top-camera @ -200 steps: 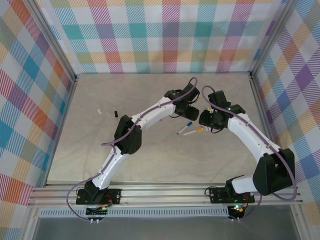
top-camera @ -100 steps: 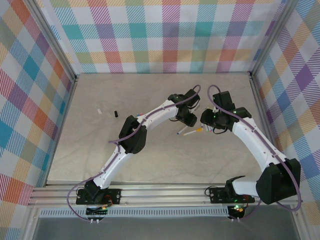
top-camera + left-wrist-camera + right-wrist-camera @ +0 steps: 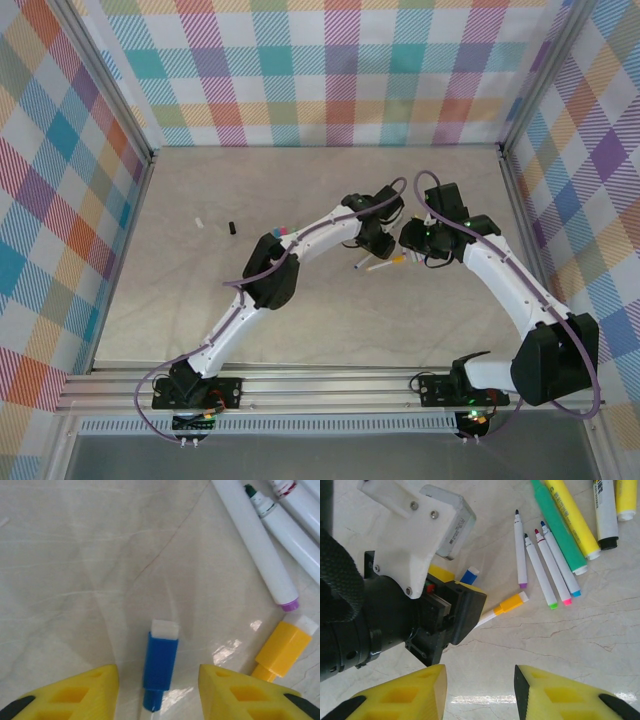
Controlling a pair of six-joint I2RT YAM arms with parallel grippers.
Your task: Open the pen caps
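Observation:
A slim white pen with a blue cap [image 3: 160,666] lies on the table between the yellow fingers of my left gripper [image 3: 159,700]. The jaws are open, with a gap on each side of the cap. Just to its right lies a pen with an orange-yellow cap [image 3: 282,650]. In the top view my left gripper [image 3: 377,240] hangs over these two pens [image 3: 378,266], and my right gripper [image 3: 412,240] is close beside it. My right gripper [image 3: 480,695] is open over bare table, and the orange-yellow cap [image 3: 507,603] lies ahead of it.
Several uncapped slim white pens [image 3: 540,565] lie side by side, next to a green highlighter [image 3: 560,532], a yellow one [image 3: 572,520] and a black-ended marker [image 3: 606,515]. A small white piece [image 3: 200,222] and a black one [image 3: 231,227] lie far left. Metal rails edge the table.
My left gripper has come down over the blue-capped pen and its jaws have narrowed. My right gripper stays beside it.

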